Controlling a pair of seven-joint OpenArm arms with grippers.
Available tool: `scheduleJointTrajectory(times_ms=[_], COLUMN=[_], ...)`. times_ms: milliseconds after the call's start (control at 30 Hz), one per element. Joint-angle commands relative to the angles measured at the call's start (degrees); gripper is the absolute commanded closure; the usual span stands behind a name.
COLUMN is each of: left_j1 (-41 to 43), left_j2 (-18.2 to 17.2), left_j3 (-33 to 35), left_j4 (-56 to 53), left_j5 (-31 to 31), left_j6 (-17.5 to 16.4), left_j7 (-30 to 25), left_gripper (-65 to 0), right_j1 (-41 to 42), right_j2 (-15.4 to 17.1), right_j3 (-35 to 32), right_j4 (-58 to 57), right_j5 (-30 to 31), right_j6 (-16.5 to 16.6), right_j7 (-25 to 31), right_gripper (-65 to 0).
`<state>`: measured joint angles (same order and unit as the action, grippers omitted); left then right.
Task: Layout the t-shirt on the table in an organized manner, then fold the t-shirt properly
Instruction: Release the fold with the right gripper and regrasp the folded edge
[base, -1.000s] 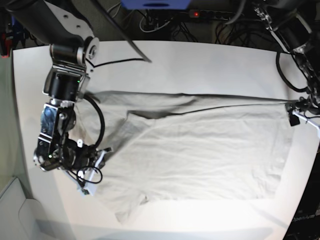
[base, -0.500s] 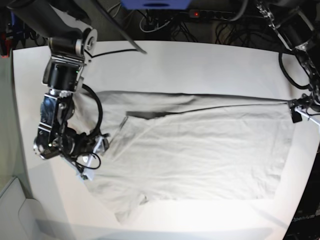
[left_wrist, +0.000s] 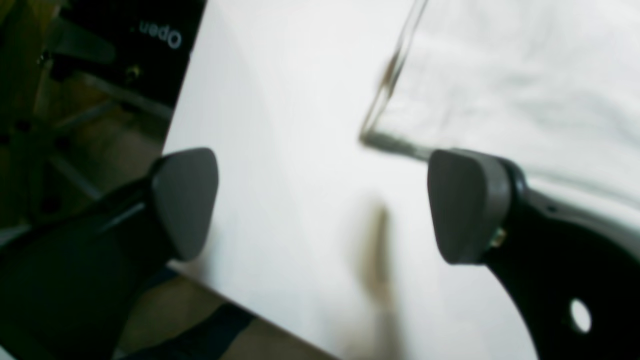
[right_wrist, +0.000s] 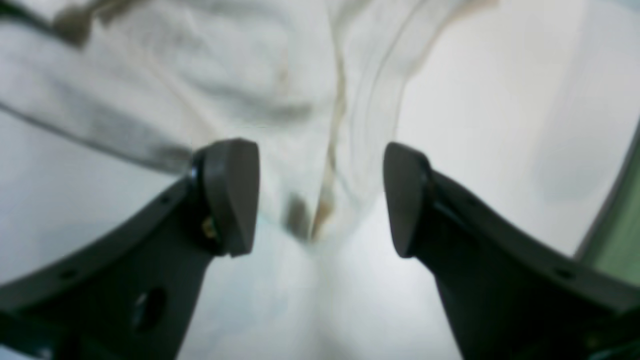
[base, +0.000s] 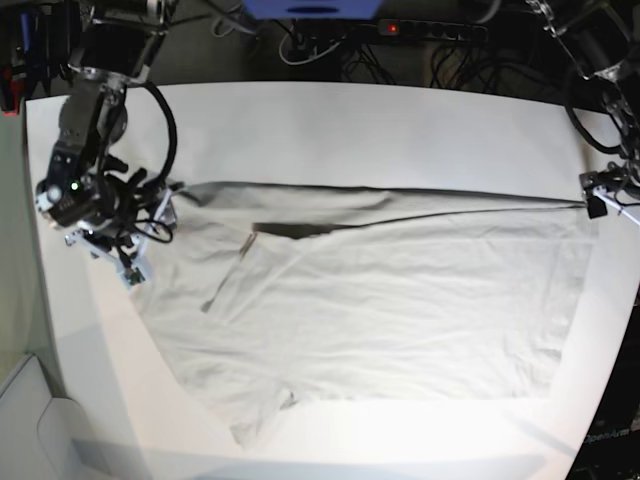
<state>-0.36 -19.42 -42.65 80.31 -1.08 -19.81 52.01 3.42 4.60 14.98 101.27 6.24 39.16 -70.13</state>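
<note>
Jaws blur the t-shirt (right_wrist: 300, 75) hem.

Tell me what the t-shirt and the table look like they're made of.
The t-shirt: soft woven or knit cloth, likely cotton, matte grey-beige; it wrinkles and lies limp. The table: smooth hard white surface, perhaps laminate or painted board; it shows a slight sheen and rounded edges.

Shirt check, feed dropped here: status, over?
Both grippers, left and right, open, holding nothing. Shirt spread on table, one sleeve folded over. Nothing in the way.
</note>
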Motion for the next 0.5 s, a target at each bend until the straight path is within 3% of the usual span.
scheduleJointTrajectory(times_ms=[0,467], left_j1=[-1.0,-1.71], left_j2=[-1.55,-1.46], left_j3=[-0.12,0.15], left_j4=[0.96,-2.29], left_j5=[-0.19,-0.19], left_j6=[-0.19,-0.19], left_j7=[-1.06,-1.42], left_gripper=[-65.0,-65.0], right_j1=[-0.04,-4.7], right_j2=[0.37,0.19], right_j3=[0.09,3.17], right_j4=[2.33,-0.31], right_j5=[0.75,0.84], right_j6=[0.84,0.84], right_j7=[0.99,3.89], right_gripper=[-39.8,-39.5])
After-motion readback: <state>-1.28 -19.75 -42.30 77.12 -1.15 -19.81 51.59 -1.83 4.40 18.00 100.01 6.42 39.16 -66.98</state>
